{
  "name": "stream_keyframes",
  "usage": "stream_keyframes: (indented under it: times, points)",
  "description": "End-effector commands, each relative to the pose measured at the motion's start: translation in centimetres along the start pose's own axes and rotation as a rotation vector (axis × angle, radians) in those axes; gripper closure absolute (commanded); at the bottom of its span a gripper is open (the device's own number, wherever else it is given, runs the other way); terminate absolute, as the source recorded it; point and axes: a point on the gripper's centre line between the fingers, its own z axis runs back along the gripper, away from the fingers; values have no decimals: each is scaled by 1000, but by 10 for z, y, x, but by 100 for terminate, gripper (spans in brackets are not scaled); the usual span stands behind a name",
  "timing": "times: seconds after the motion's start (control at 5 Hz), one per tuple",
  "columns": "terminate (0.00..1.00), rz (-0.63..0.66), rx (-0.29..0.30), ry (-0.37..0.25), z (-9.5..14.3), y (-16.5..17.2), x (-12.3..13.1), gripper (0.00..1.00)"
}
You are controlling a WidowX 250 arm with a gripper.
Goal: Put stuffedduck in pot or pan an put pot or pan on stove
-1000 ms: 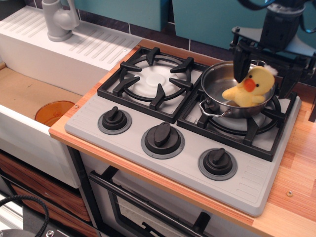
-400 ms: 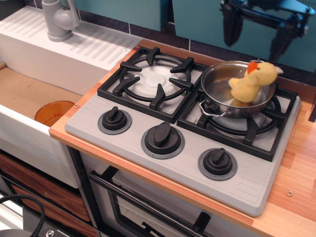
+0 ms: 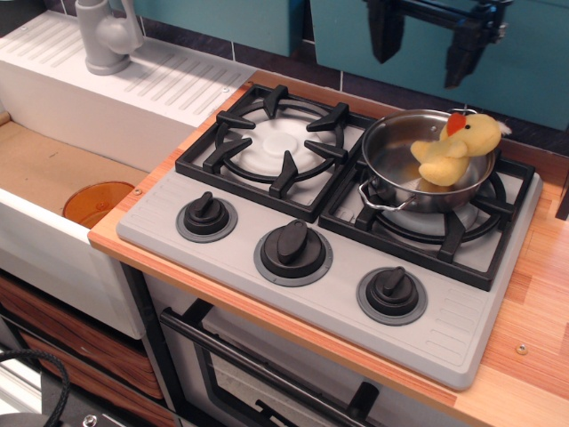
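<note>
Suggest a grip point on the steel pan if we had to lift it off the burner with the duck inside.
Probably the front-left loop handle of the pan, approached from above on the knob side. It sticks out clear of the rim, while the stuffedduck leans on the far-right rim. The gripper is open above, holding nothing.

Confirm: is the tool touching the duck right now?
Apart. The camera view shows the open tool raised above the pan, with teal wall visible between its fingers and the stuffed duck lying inside.
</note>
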Motion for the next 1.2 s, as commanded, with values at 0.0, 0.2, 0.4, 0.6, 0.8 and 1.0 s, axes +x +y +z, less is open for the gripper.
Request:
stream_keyframes:
  times: [0.0,0.2,0.4,0.6,0.8,1.0]
  points:
    - [0,18,-2,-89,-10,11,-8,0]
    - [0,39,-6,-115,-24,8,-17,0]
    - [0,50,-10,-143,-38,1,-25,0]
    - [0,56,-8,-179,-52,-6,-27,0]
    - [0,57,-11,-202,-63,-10,-28,0]
    - [0,60,-15,-214,-71,-14,-28,0]
